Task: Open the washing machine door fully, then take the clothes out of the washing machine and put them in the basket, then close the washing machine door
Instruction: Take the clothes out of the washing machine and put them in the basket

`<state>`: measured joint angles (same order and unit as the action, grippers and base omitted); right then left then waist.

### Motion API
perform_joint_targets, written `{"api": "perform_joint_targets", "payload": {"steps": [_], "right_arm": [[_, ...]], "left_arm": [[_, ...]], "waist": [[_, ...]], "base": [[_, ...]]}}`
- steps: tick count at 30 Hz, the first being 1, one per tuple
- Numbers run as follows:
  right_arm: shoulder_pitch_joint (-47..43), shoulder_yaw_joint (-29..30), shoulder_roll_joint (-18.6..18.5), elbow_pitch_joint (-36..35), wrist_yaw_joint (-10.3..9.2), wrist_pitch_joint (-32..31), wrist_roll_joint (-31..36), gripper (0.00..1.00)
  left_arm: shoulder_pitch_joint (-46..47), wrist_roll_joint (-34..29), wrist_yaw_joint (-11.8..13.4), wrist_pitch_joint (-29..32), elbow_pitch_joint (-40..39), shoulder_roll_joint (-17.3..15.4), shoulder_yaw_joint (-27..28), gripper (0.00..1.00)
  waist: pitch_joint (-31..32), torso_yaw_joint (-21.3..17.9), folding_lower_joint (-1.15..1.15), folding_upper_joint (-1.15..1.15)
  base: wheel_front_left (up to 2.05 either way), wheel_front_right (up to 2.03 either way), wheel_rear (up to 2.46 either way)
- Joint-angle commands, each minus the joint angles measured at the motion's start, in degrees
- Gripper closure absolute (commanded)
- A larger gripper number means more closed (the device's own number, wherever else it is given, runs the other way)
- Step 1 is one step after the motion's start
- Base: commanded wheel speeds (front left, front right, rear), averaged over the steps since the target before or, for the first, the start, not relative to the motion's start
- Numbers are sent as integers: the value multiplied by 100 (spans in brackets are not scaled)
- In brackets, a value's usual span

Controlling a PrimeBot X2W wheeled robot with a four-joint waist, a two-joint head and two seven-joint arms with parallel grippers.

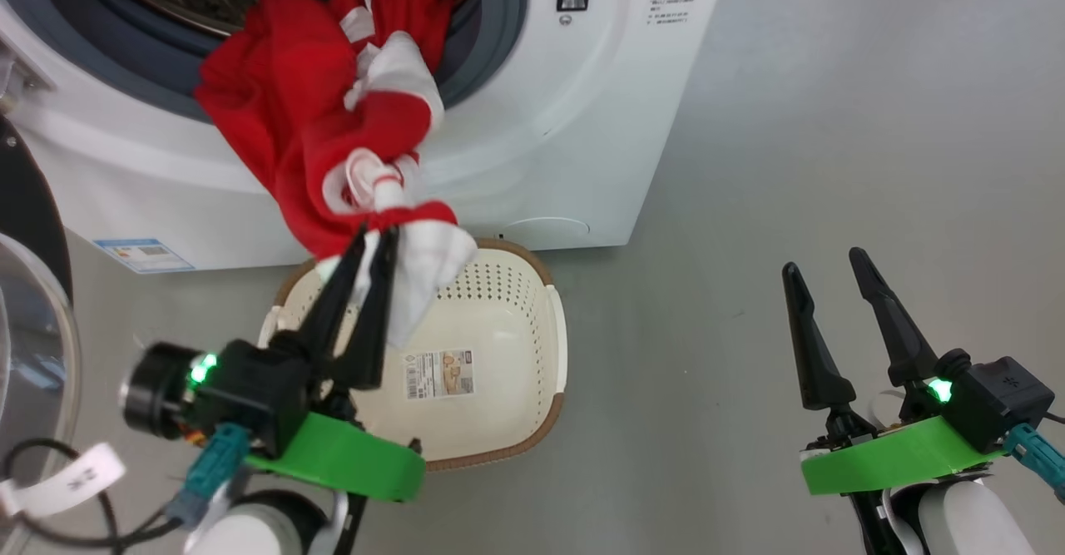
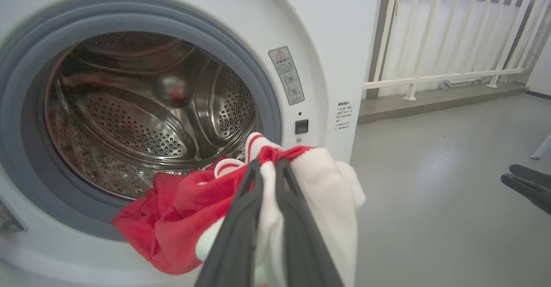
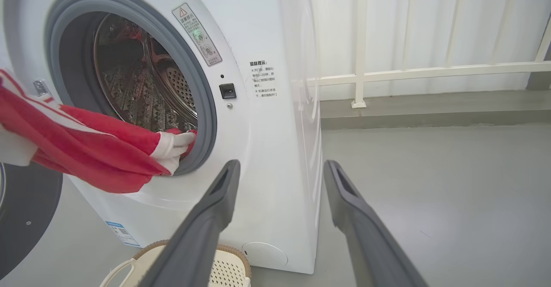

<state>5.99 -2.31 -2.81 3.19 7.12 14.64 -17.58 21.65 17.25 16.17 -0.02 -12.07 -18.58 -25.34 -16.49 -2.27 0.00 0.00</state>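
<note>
Over 1 bskt: 1 red garment.

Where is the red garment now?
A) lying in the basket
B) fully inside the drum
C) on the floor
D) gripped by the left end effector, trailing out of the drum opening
D: the left end effector is shut on the clothes, which trail out of the washing machine, not yet in the basket.
</note>
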Motion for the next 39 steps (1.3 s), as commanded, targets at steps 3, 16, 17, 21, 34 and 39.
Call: {"api": "perform_joint_targets", "payload": {"steps": [3, 16, 17, 21, 34, 39], "right_arm": [[57, -148, -7, -170, 36, 36, 22, 0], [260, -201, -7, -141, 36, 36, 2, 0], [269, -209, -7, -148, 36, 36, -1, 0], [313, -235, -7, -160, 36, 36, -5, 0], [467, -314, -7, -164, 36, 36, -24, 0], [521, -355, -7, -169, 36, 36, -18, 0]], "left_arm": [[-107, 195, -51, -22, 243, 33, 102, 100], [410, 752, -744, -871, 3325, 730, -81, 100], [486, 766, -795, -937, 3572, 770, -91, 100], [915, 830, -1009, -1142, 4794, 941, -107, 100], [1883, 885, -1463, -1452, 7079, 1254, -119, 100], [2067, 900, -1533, -1481, 7510, 1300, -96, 100]], "waist": [[-131, -64, 0, 0], [-477, -258, 0, 0], [-506, -273, 0, 0], [-655, -340, 0, 0], [-1114, -504, 0, 0], [-1278, -556, 0, 0]], "base": [[0, 0, 0], [0, 0, 0], [0, 0, 0], [0, 0, 0], [0, 0, 0], [0, 0, 0]]}}
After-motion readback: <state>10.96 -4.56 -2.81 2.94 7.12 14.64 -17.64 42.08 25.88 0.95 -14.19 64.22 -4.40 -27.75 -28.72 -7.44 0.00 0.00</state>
